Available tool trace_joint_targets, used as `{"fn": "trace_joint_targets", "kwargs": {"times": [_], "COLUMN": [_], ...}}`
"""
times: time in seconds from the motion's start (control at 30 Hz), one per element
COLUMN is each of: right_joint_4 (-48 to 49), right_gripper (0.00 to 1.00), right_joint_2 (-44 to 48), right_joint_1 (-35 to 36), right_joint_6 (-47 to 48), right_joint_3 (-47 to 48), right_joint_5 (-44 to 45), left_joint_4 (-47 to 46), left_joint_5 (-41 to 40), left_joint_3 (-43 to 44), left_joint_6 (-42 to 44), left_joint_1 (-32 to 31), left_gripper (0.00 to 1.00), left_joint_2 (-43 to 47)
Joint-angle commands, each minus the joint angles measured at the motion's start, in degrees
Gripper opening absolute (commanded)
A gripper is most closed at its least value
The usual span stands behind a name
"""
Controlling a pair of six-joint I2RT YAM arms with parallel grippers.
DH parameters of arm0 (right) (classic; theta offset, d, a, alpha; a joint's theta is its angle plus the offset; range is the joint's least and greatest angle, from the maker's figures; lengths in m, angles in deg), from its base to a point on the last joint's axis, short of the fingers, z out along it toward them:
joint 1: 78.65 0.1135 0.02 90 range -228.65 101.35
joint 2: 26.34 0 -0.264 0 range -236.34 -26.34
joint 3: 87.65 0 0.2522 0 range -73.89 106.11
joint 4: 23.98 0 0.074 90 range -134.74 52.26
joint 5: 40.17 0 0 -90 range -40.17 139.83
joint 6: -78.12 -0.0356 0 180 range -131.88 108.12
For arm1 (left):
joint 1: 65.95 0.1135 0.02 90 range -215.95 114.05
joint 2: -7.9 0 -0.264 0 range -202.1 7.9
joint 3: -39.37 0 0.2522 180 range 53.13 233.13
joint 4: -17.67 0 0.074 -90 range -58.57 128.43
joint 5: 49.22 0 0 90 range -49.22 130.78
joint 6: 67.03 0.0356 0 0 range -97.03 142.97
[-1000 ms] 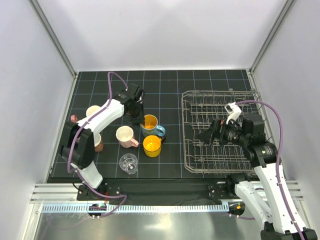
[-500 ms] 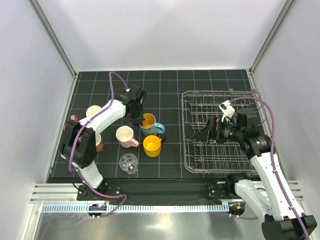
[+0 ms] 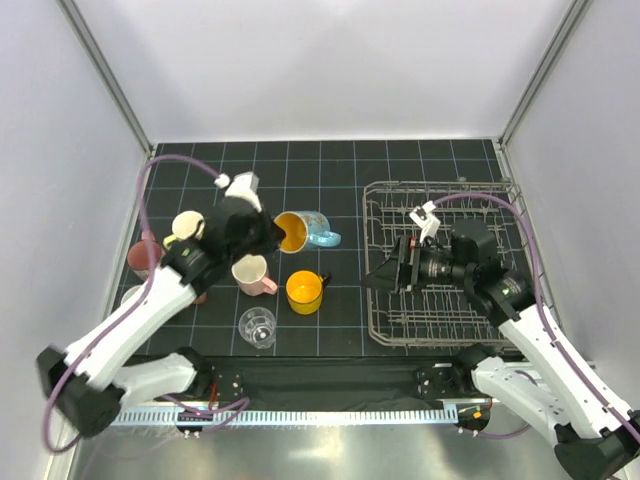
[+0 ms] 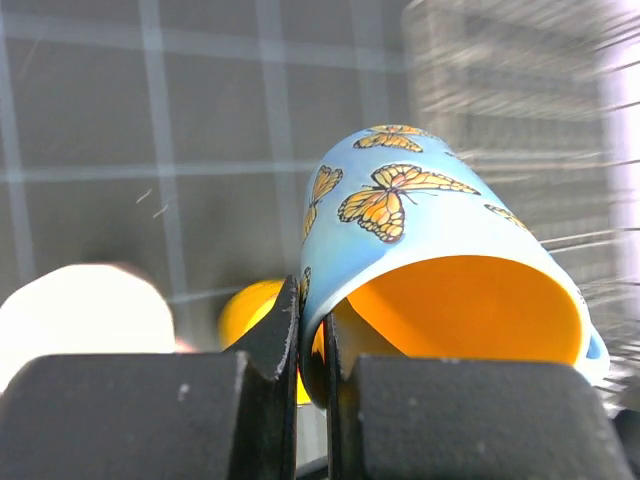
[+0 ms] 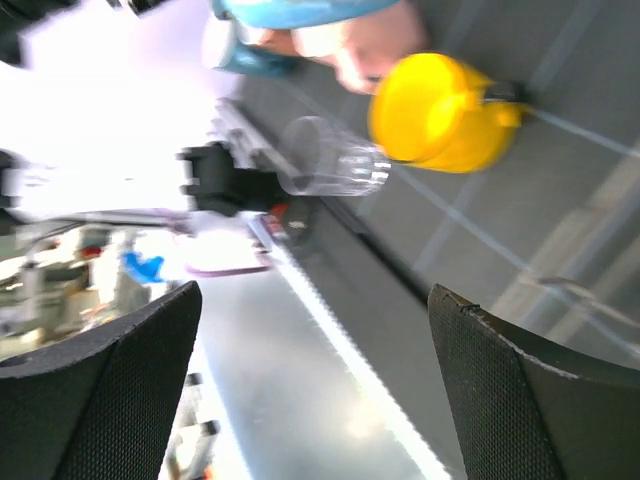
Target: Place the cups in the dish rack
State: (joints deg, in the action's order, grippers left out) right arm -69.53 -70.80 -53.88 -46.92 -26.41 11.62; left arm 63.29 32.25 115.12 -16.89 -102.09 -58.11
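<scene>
My left gripper (image 3: 274, 236) is shut on the rim of the blue mug (image 3: 308, 227) and holds it tilted on its side above the mat. In the left wrist view the fingers (image 4: 283, 330) pinch the wall of this butterfly mug (image 4: 420, 225), one inside and one outside. The pale yellow mug (image 3: 188, 225), maroon mug (image 3: 143, 258), pink mug (image 3: 250, 272), orange-yellow mug (image 3: 304, 291) and glass tumbler (image 3: 257, 327) stand on the mat. My right gripper (image 3: 378, 279) is open and empty over the left edge of the wire dish rack (image 3: 440, 186).
The right wrist view shows the orange-yellow mug (image 5: 440, 110) and the tumbler (image 5: 335, 160) beyond the open gripper (image 5: 315, 390). The grey rail (image 3: 300, 412) runs along the near table edge. White walls close in the back and both sides.
My left arm has swung round and lifted the blue mug off the mat, tipping it on its side. My right gripper has moved left toward the rack's left edge.
</scene>
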Motion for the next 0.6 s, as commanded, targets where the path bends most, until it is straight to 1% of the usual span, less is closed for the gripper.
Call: {"fn": "trace_joint_targets", "kwargs": {"times": [0.0,0.03,0.07,0.1,0.13,0.17,0.2,0.27,0.3,0.33,0.43,0.5,0.57], "right_joint_4": [11.64,17.67,21.03,24.11,28.23,29.23,29.85,30.56,31.17,34.31,38.37,38.56,38.47], "right_gripper": [0.93,0.93,0.93,0.93,0.93,0.93,0.93,0.93,0.93,0.93,0.93,0.93,0.92], "right_joint_2": [1.75,2.62,3.15,3.33,3.25,2.99,2.55,0.8,0.09,-0.26,-0.88,-1.41,-2.29], "right_joint_1": [4.75,5.71,7.64,8.87,9.93,11.16,14.04,16.87,18.8,20.04,24.16,25.58,26.64], "right_joint_6": [-13.53,-16.25,-19.5,-24.14,-26.02,-26.99,-27.79,-30.16,-31.3,-33.49,-36.93,-38.25,-38.86], "right_joint_3": [-0.36,-1.68,-4.74,-5.9,-6.87,-7.31,-7.14,-6.27,-6.26,-6.26,-7.49,-7.32,-6.53], "right_joint_5": [0.6,0.51,0.77,1.38,2.26,4.36,5.68,8.41,8.77,9.12,13.15,16.57,17.21], "left_joint_4": [-17.42,-21.01,-23.05,-25.68,-28.23,-34.0,-36.84,-42.46,-47.19,-49.15,-52.07,-53.47,-53.74], "left_joint_5": [-1.92,-2.88,-3.06,-3.07,-2.11,-1.32,-0.53,-0.43,-0.6,-0.87,0.09,2.72,3.78], "left_joint_3": [-4.86,-6.35,-7.93,-11.69,-13.46,-15.22,-17.41,-22.69,-24.19,-26.38,-27.45,-28.07,-28.68], "left_joint_6": [-3.47,-3.47,-3.47,-3.91,-4.35,-4.79,-5.58,-6.28,-6.37,-6.37,-5.24,-4.01,-4.09], "left_joint_1": [-3.14,-4.02,-4.55,-5.16,-5.34,-5.34,-5.6,-6.4,-6.66,-7.01,-7.19,-7.19,-7.19], "left_gripper": [0.0,0.0,0.0,0.0,0.0,0.0,0.0,0.0,0.0,0.0,0.0,0.0,0.0], "left_joint_2": [9.49,11.42,14.05,15.38,16.44,17.41,19.76,22.15,24.34,25.32,27.96,28.92,30.24]}}
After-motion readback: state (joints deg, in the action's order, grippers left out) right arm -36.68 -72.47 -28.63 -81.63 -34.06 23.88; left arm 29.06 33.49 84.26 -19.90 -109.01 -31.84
